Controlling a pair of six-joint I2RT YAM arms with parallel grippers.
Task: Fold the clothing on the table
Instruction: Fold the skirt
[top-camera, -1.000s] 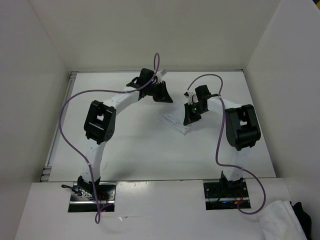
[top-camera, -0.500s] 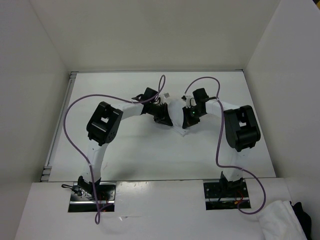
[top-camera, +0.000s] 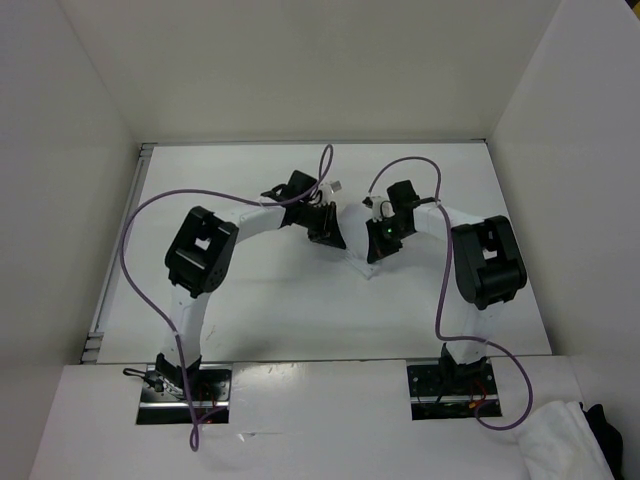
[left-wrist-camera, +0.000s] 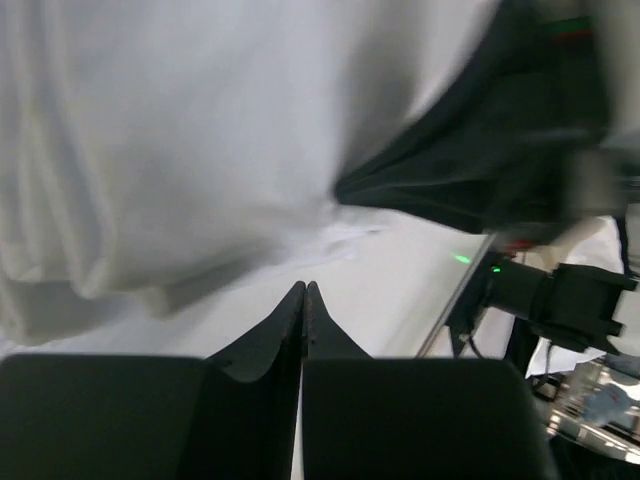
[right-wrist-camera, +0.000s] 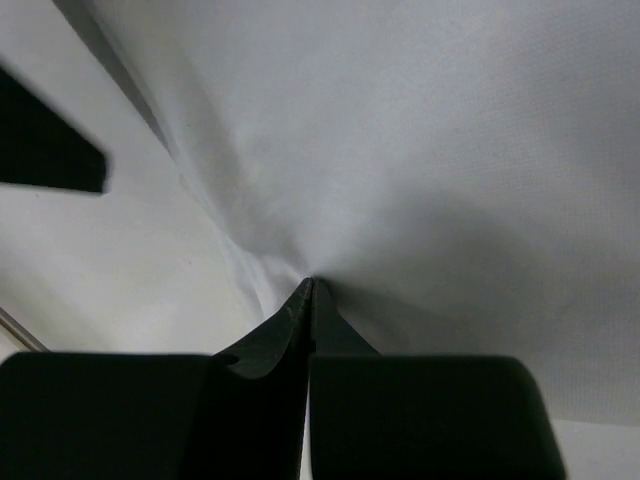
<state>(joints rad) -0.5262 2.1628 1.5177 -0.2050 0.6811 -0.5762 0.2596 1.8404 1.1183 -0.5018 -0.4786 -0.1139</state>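
"Standing where you are, can you see where the clothing (right-wrist-camera: 450, 150) is?"

"Yes, it's about the middle of the surface (top-camera: 250, 300), strung between the two arms. It isn't lying flat. The white fabric is partly lifted and hangs in soft folds."

"Which arm has hold of it?"

"The right end effector (right-wrist-camera: 310, 282), for certain. Its fingers are pressed together and the fabric puckers right into the tips, with creases fanning out from that spot. It sits on the garment's 3 o'clock side."

"And the left end effector (left-wrist-camera: 304, 288)?"

"That one is at the garment's 9 o'clock, pointing in toward the other. Its fingers are closed tip to tip. In its wrist camera the cloth hangs just beyond the tips, toward 11 o'clock, but I can't tell whether any of it is caught between them."

"Anything else around?"

"Purple cables (top-camera: 135, 230) loop off both arms. Off the surface at 5 o'clock, on the near ledge (top-camera: 320, 420) past the right arm's base, lies a bulkier white cloth heap (top-camera: 555, 440). It touches a dark garment (top-camera: 605, 425), and both are well apart from the clothing."
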